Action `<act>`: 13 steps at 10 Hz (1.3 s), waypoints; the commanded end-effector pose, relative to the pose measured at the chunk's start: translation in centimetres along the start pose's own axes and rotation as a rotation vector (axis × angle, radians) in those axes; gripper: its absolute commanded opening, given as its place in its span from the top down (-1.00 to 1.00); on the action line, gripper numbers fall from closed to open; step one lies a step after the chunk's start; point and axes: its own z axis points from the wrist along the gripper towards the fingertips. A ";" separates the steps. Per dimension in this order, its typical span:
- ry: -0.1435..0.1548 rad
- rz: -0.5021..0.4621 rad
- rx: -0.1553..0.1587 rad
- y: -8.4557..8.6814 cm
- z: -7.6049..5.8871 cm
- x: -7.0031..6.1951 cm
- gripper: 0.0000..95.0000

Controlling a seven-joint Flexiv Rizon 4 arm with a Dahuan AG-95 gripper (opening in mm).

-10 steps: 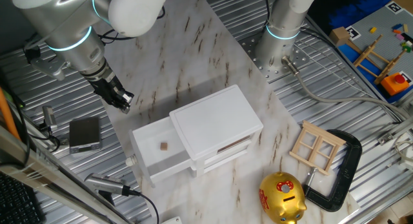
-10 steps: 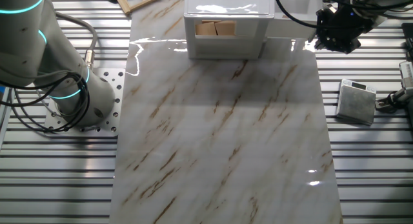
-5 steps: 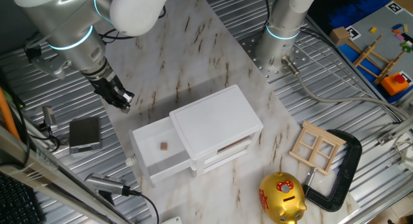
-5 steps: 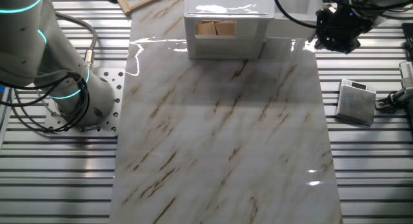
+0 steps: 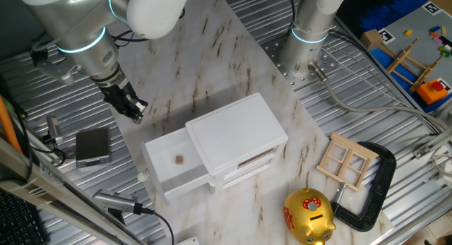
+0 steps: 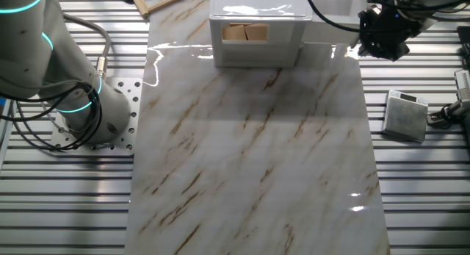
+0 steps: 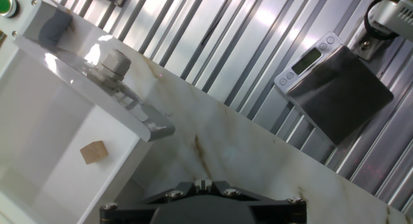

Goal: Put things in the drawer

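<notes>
The white cabinet (image 5: 236,135) stands on the marble board with its top drawer (image 5: 164,180) pulled open toward the left. A tiny brown block (image 5: 179,160) lies on the drawer floor. In the hand view the block (image 7: 93,152) sits inside the drawer (image 7: 39,114), and the round knob (image 7: 113,61) shows on the drawer front. My gripper (image 5: 135,111) hangs above the board, up and left of the open drawer, apart from it. Its fingers (image 7: 203,183) are pressed together with nothing between them. The other fixed view shows the gripper (image 6: 382,43) to the right of the cabinet's back (image 6: 257,27).
A small grey scale (image 5: 93,146) lies on the metal table left of the drawer. A wooden window frame (image 5: 346,160), a black clamp (image 5: 378,185) and a gold piggy bank (image 5: 308,215) sit right of the cabinet. The arm's base (image 5: 307,44) stands behind.
The arm's upper links have shifted slightly to the right. The gripper has hardly moved. The block and drawer are unchanged.
</notes>
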 end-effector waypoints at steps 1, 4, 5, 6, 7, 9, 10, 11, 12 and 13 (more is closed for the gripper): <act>-0.020 -0.004 0.012 0.0 0.0 0.1 1.00; -0.025 -0.004 0.021 0.0 0.0 0.1 1.00; -0.025 -0.004 0.021 0.0 0.0 0.1 1.00; -0.026 -0.001 0.018 0.1 0.0 0.1 1.00; -0.033 0.003 0.015 0.1 0.0 0.2 1.00; -0.041 0.020 0.011 0.1 0.0 0.1 1.00; -0.052 0.021 0.009 0.1 0.0 0.1 1.00; -0.061 0.023 0.007 0.1 -0.1 0.0 1.00; -0.071 0.027 0.008 0.2 -0.1 -0.2 1.00; -0.078 0.028 0.013 0.3 -0.1 -0.5 1.00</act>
